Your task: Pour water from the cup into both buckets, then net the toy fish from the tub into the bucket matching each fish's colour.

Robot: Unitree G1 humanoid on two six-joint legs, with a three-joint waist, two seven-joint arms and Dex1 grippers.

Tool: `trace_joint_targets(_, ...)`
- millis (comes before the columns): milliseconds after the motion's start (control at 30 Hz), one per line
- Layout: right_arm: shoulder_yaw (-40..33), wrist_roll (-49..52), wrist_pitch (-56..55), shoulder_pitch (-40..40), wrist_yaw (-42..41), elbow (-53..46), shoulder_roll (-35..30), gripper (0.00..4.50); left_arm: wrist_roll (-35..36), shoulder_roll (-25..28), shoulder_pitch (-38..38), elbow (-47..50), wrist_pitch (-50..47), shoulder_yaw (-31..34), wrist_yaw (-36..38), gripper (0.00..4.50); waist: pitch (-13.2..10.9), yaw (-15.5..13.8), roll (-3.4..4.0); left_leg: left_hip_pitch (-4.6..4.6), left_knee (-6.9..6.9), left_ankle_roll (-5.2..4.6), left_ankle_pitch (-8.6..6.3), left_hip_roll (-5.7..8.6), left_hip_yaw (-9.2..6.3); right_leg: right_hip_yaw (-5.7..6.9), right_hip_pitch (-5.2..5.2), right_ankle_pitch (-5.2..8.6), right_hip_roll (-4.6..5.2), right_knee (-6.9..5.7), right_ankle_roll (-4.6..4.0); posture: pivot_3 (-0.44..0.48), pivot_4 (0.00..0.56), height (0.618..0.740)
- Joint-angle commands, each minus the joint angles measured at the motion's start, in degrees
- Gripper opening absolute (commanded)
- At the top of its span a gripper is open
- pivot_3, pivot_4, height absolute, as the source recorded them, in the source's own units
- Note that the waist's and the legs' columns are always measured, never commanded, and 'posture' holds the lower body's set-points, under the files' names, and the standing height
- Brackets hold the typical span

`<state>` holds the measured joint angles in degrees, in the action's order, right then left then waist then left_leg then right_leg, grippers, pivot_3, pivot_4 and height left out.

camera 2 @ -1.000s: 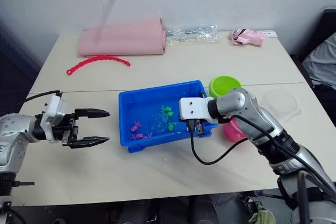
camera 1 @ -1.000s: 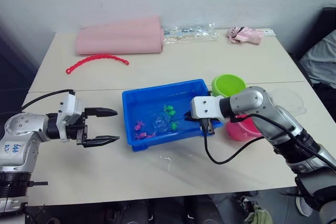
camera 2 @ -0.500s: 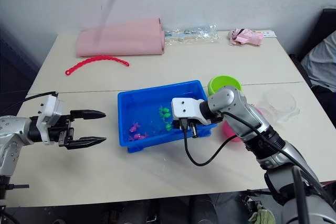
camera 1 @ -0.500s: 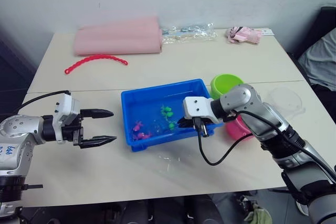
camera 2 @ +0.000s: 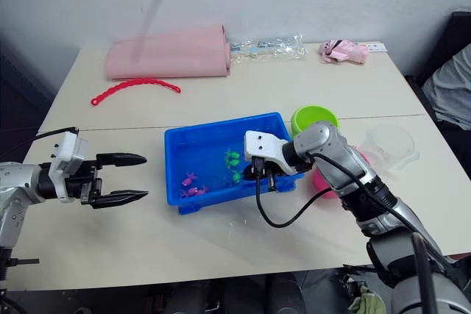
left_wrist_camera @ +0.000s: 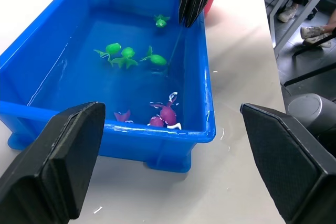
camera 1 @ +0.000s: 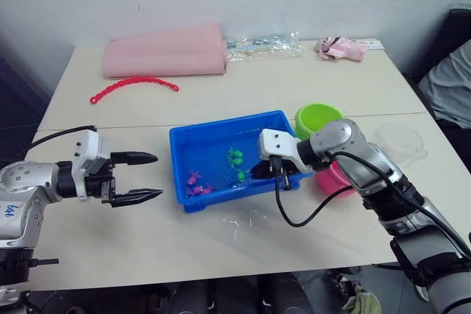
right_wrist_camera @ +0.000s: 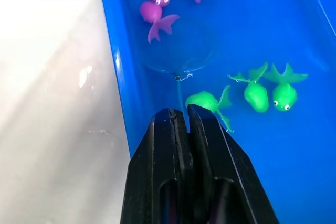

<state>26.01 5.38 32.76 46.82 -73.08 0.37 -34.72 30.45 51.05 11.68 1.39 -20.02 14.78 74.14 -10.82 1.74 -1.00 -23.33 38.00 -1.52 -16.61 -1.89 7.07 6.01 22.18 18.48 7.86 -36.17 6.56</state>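
Right gripper (right_wrist_camera: 178, 113) pinched on the net (right_wrist_camera: 181, 59) handle, hoop dipped into the tub (camera 1: 188, 139) at its near-right side to reach the pink toy fish (right_wrist_camera: 157, 17). Net faint, hoop submerged. Left gripper (camera 1: 143, 176) wide open, empty, idling left of the tub.

Even bright indoor light, soft shadows; glare on wet table (camera 1: 243, 222); wrist-view foreground blurred
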Motion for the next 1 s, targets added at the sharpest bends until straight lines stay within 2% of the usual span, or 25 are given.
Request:
trace_joint_targets(33,-2.2,2.2,2.2,-0.4,-0.5,-1.8,-0.1,0.00,2.5,0.4,-0.1,1.4,-1.4,2.6,-0.9,4.48,0.0,0.0,0.00,-0.01,0.00,0.00,0.00,0.00,0.00,-0.01,0.02,0.00,0.01,-0.01,0.00,0.000,0.150,0.740)
trace_joint_targets(1000,-7.8,8.5,7.6,-2.1,1.1,-0.4,-1.2,0.00,1.6,0.2,0.9,-0.6,0.4,1.0,-0.2,4.48,0.0,0.0,0.00,-0.13,0.00,0.00,0.00,0.01,0.21,-0.06,0.31,0.00,0.06,-0.23,0.00,0.000,0.150,0.740)
